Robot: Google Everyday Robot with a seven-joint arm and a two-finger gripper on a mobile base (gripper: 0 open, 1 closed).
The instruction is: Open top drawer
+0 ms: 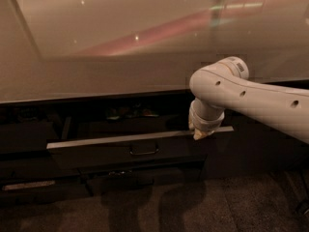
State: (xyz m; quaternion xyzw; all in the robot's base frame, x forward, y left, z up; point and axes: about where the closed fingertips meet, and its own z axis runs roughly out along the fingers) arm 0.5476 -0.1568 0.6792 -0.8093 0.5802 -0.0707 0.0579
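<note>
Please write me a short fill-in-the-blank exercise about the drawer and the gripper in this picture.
The top drawer is not shut but partly ___.
The gripper is at the ___ end of its pale rim.
The bar handle sits at the ___ of the drawer front.
Missing words: open, right, centre.
</note>
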